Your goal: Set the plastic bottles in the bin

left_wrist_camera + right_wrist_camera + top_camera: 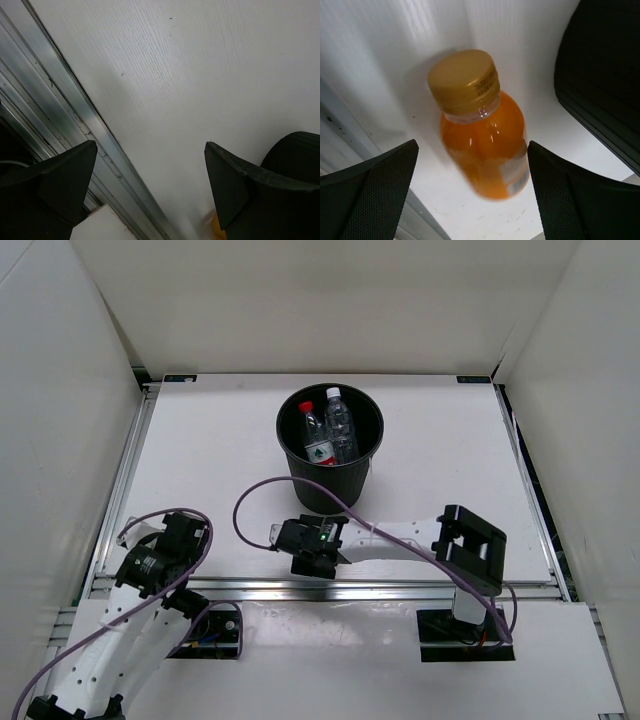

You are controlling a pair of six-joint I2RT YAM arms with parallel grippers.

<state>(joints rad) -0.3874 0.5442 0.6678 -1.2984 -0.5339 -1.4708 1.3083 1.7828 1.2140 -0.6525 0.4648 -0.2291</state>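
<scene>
- White ribbed table (200, 440), white walls (320, 300) round it, aluminium rail (400, 590) nearside of the bin (355, 485).
- Black bin, red-cap bottle (314, 430) and white-cap bottle (338, 420) already inside.
- Left gripper (150, 155), near-left of the bin, gaping, empty.
- Right gripper (472, 150), just nearside of the bin, spread wide around the orange bottle (482, 135) on the table: grasp step, I reckon. Next: close, lift, over the rim.

White table (440, 460) with an aluminium rail (250, 588) along its near edge
</scene>
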